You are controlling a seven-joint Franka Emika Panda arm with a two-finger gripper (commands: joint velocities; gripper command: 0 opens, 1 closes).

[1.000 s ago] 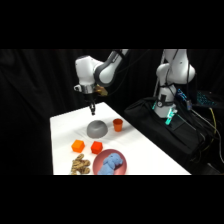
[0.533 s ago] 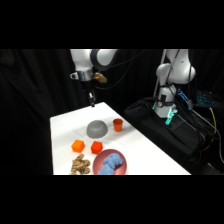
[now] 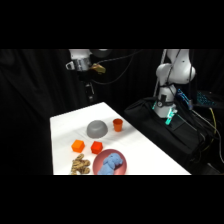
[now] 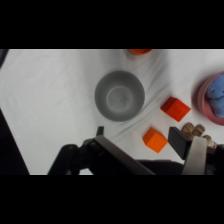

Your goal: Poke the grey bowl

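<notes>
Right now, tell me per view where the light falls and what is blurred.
Side view: the white table is brightly lit against a black background, and the raised gripper is blurred. Wrist view: the grey bowl is evenly lit; the fingers in the foreground are out of focus.

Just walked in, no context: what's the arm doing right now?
A white robot arm is working over a white table. Its claw hangs high above the table's far end, touching nothing. Below it sits the grey bowl, right side up, with a small orange cup beside it. Nearer the camera are two orange blocks, a red-pink bowl holding something blue, and some brown pieces. Nothing is being held or poked.
</notes>
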